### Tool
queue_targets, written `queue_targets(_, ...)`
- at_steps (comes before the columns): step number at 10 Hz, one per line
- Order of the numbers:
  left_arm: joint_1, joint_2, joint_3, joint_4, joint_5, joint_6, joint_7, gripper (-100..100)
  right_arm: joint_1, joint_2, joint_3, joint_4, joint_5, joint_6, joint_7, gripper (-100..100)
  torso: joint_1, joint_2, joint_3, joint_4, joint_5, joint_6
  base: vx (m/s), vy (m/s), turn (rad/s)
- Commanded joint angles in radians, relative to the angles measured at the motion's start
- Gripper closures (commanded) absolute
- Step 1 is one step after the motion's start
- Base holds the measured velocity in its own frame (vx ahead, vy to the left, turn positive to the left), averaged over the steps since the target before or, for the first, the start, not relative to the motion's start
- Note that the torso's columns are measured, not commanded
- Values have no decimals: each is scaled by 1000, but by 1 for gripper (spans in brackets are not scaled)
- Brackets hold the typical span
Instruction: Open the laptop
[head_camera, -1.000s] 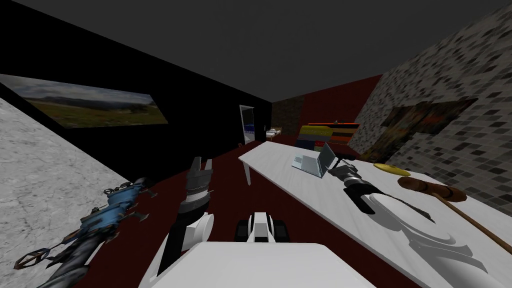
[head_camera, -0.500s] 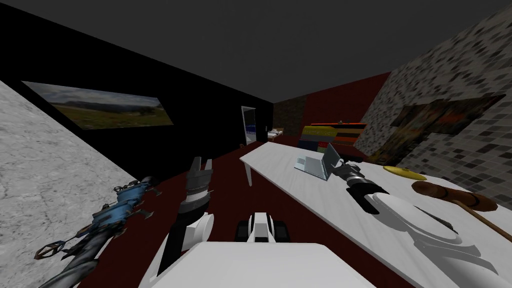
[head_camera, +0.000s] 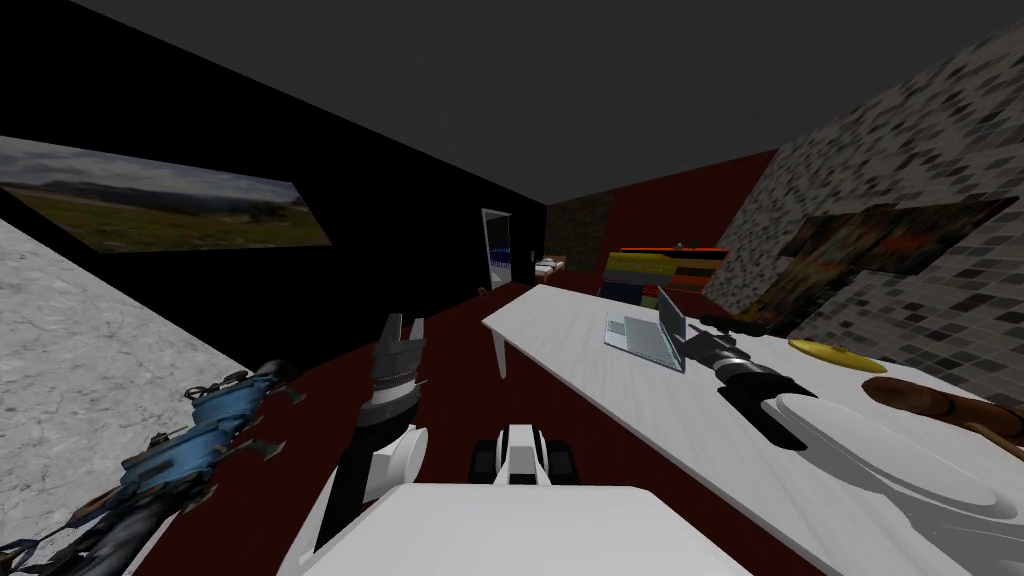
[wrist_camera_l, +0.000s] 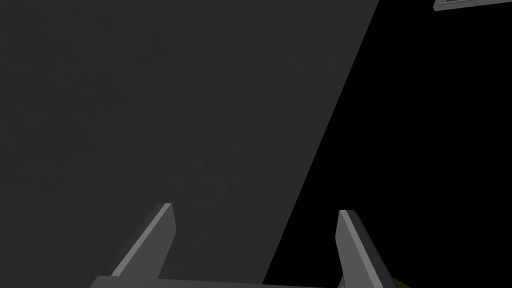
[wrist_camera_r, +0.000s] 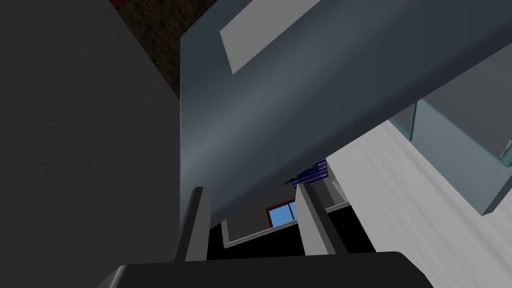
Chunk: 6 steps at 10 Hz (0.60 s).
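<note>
From the head camera we see the laptop (head_camera: 640, 336) sitting on the long white table (head_camera: 560, 330) ahead and to our right, its lid (head_camera: 670, 312) raised to a steep angle over the keyboard half. Our right arm stretches across the tabletop and the right gripper (head_camera: 696, 336) is at the lid's outer face. A yellow dish (head_camera: 830, 352) and a brown mallet (head_camera: 940, 400) lie on the table further to the right. Our left gripper (head_camera: 403, 328) is held upright over the dark red floor, well apart from the table. In the left wrist view that gripper's fingers (wrist_camera_l: 160, 235) stand wide apart with nothing between them. In the right wrist view the lid (wrist_camera_r: 280, 100) is a blue-grey slab whose edge lies just past the tips of our right fingers (wrist_camera_r: 312, 225), which are open and stand apart, with the white tabletop (wrist_camera_r: 400, 200) beyond.
</note>
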Motion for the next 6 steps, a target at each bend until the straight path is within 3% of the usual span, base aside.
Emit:
queue_targets(1,0,0,0,0,0,0,0,0,56,-50,-14,15,39,-33,34,100,3,1,1,0,1,2,151,134,-49)
queue_targets(2,0,0,0,0,0,0,0,0,37,-26,-21,14,38,-38,25,100,6,1,0,0,3,1,67,59,-18)
queue_targets(3,0,0,0,0,0,0,0,0,72,-13,-62,58,-10,6,-22,100,4,4,2,2,3,-1,257,3,-291)
queue_targets(4,1,0,0,0,0,0,0,0,72,-13,-62,58,-8,-13,-28,100,1,-3,-1,1,3,6,349,-14,-496)
queue_targets(5,1,0,0,0,0,0,0,0,72,-13,-62,58,-45,16,-60,100,3,-6,-5,0,5,-1,187,-41,-180)
queue_targets(6,0,0,0,0,0,0,0,0,72,-13,-62,58,-78,53,-92,100,5,1,-1,2,4,-6,45,-44,60)
